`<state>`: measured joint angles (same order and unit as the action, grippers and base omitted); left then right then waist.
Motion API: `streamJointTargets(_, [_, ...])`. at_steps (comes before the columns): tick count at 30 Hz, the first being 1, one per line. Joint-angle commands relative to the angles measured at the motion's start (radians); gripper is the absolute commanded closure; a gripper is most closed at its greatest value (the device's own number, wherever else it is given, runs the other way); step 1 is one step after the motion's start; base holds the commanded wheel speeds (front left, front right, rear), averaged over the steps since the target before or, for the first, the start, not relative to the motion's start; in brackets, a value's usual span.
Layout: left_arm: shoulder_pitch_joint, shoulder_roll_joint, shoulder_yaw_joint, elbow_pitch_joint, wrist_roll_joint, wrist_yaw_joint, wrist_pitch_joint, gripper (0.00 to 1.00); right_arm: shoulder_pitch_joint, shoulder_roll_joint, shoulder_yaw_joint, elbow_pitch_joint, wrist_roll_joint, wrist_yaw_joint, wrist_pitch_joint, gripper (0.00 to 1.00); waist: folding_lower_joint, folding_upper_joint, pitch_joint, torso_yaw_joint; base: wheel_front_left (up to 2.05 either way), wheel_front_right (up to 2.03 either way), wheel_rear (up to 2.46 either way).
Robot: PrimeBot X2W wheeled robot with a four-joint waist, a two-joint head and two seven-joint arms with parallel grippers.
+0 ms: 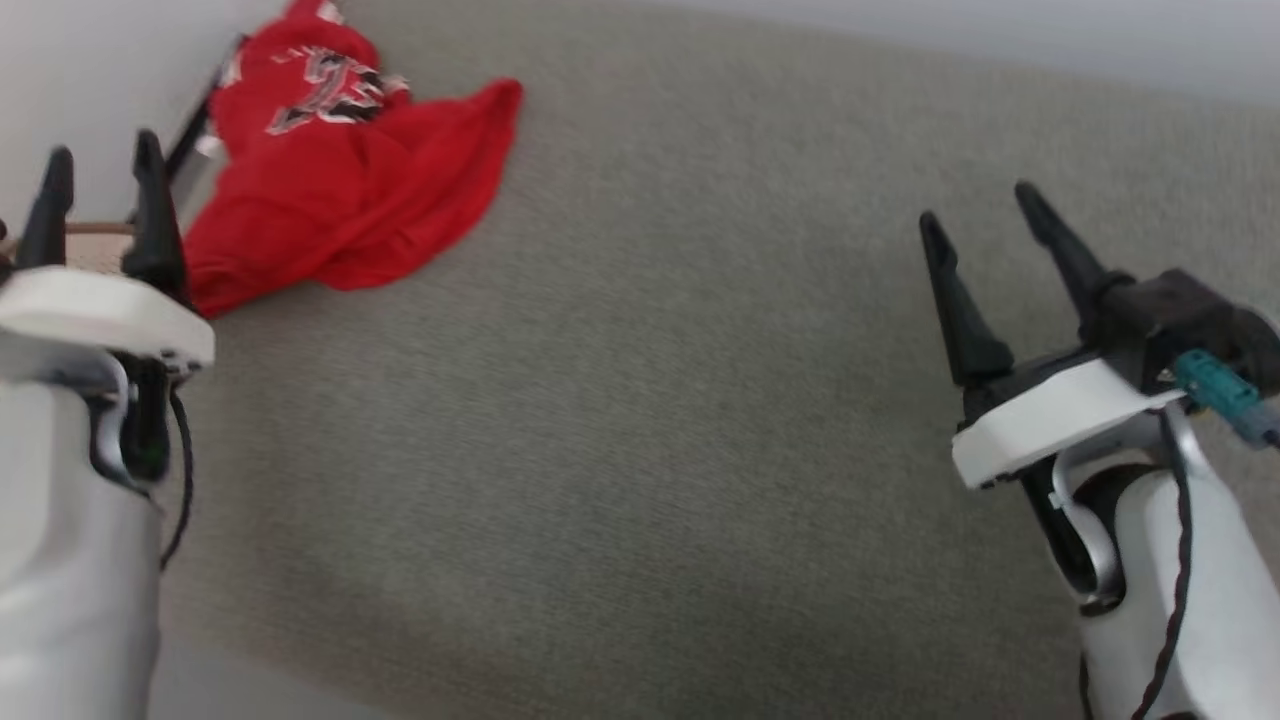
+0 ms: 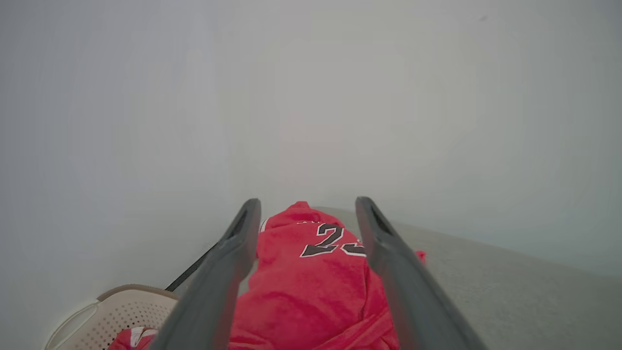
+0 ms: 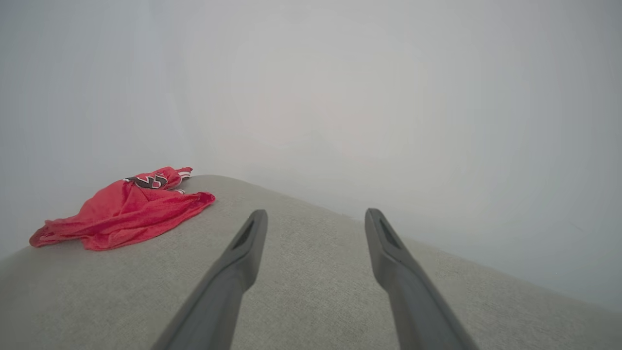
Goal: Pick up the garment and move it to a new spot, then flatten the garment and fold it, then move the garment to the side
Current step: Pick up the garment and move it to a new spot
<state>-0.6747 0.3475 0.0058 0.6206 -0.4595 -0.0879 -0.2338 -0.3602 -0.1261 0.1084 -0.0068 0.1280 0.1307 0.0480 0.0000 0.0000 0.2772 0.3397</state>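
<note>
— At the bench's [image 1: 650, 420] far left corner the garment [image 1: 340, 190] lies crumpled. Why are both arms empty?
— Pickup hasn't begun, I'd judge. The left gripper [image 1: 104, 150] hangs near it, spread wide for a bunch; the right gripper [image 1: 977, 205], equally wide, is well apart.

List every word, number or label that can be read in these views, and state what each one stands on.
"23": black digits outlined in white, on the crumpled red garment, clearest in the left wrist view.
Small white lettering above the number: too small to read.
In the head and right wrist views the same print is creased and blurred, not readable.
No other text can be read.
</note>
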Motion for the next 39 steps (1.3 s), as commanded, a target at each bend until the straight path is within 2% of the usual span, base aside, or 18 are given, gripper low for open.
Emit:
streamJointTargets(1, [-0.048,0.012,-0.005,0.049,-0.011,-0.01,0.014,0.0,-0.023,-0.006,0.0,-0.023,-0.009,0.0,0.004,0.0,0.0,0.0,0.081,-0.06,0.0,0.0,0.0])
streamJointTargets(2, [-0.048,0.012,-0.005,0.049,-0.011,-0.01,0.014,0.0,-0.023,-0.006,0.0,-0.023,-0.009,0.0,0.004,0.0,0.0,0.0,0.081,-0.06,0.0,0.0,0.0])
streamJointTargets(11, [-0.286,0.075,-0.031,0.337,-0.068,-0.037,0.104,0.0,-0.066,-0.036,-0.001,-0.131,-0.024,0.0,0.047,0.0,0.0,0.0,0.213,-0.132,0.0,0.0,0.0])
streamJointTargets(20, [-0.438,0.108,-0.05,0.563,-0.111,-0.041,0.307,0.0,-0.075,-0.055,-0.005,-0.214,-0.032,0.0,0.093,0.0,0.0,0.0,0.302,-0.172,0.0,0.0,0.0])
streamJointTargets(23, [-0.474,0.111,-0.052,0.61,-0.126,-0.042,0.392,0.0,-0.074,-0.056,-0.006,-0.241,-0.032,0.0,0.107,0.0,0.0,0.0,0.323,-0.174,0.0,0.0,0.0])
streamJointTargets(28, [-0.477,0.084,-0.059,0.655,-0.146,-0.042,0.53,0.0,-0.08,-0.052,-0.003,-0.268,-0.031,0.0,0.124,0.0,0.0,0.0,0.353,-0.174,0.0,0.0,0.0])
streamJointTargets(31, [-0.458,0.065,-0.077,0.671,-0.145,-0.041,0.581,0.0,-0.084,-0.05,-0.004,-0.27,-0.036,0.0,0.127,0.0,0.0,0.0,0.362,-0.169,0.0,0.0,0.0])
streamJointTargets(32, [-0.458,0.065,-0.076,0.673,-0.148,-0.04,0.567,0.0,-0.086,-0.049,-0.004,-0.268,-0.038,0.0,0.127,0.0,0.0,0.0,0.363,-0.168,0.0,0.0,0.0])
streamJointTargets(33, [-0.458,0.067,-0.074,0.672,-0.148,-0.038,0.547,0.64,-0.088,-0.047,-0.003,-0.264,-0.038,0.0,0.125,0.0,0.0,0.0,0.362,-0.167,0.0,0.0,0.0])
streamJointTargets(34, [-0.458,0.069,-0.077,0.67,-0.147,-0.039,0.535,1.0,-0.088,-0.045,-0.003,-0.26,-0.036,0.0,0.121,0.0,0.0,0.0,0.358,-0.165,0.0,0.0,0.0])
streamJointTargets(39, [-0.487,0.102,-0.101,0.639,-0.131,-0.04,0.475,1.0,-0.081,-0.034,-0.021,-0.229,-0.03,0.0,0.101,0.0,0.0,0.0,0.318,-0.147,0.0,0.0,0.0])
